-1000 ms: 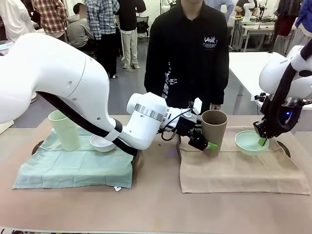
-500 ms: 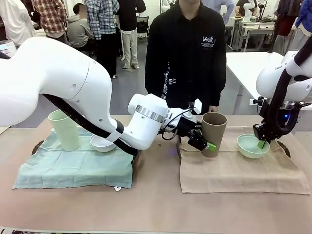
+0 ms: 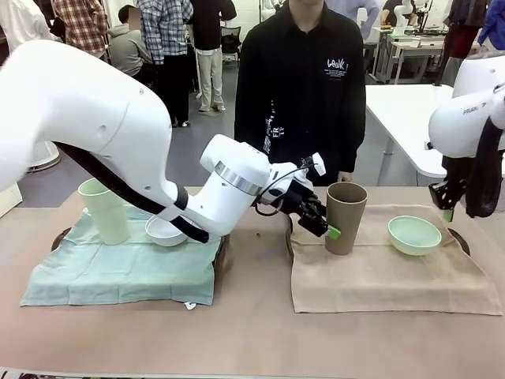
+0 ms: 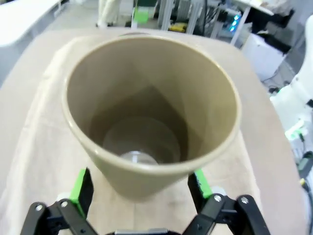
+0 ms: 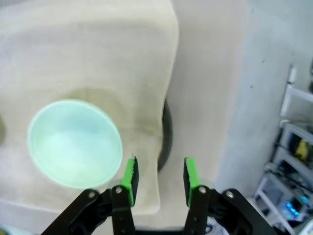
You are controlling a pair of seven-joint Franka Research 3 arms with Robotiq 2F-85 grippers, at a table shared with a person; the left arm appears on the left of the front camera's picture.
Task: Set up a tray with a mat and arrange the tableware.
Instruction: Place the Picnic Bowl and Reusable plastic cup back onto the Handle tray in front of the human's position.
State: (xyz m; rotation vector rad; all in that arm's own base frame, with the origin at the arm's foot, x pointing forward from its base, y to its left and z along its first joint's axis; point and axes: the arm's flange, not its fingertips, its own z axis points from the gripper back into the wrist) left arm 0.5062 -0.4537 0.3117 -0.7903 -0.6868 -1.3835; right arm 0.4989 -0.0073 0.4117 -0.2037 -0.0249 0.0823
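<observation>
Since the earlier frames, the right end effector (image 3: 447, 213) has let go of the small round mint-green bowl (image 3: 414, 234) and risen clear of it, its pads (image 5: 130, 174) apart with nothing between them. That bowl rests on the beige cloth mat (image 3: 379, 276) at the right of the table (image 3: 252, 339). At centre, the left end effector (image 3: 327, 229) has its fingers (image 4: 81, 186) spread wide to either side of the tall brown-taupe handleless cup (image 3: 346, 216), upright on the same mat. On the pale green cloth mat (image 3: 118, 272) at the left stand a tall pale green cup (image 3: 104, 210) and a small white bowl (image 3: 164, 230). A person in black (image 3: 304, 87) stands at the far side.
</observation>
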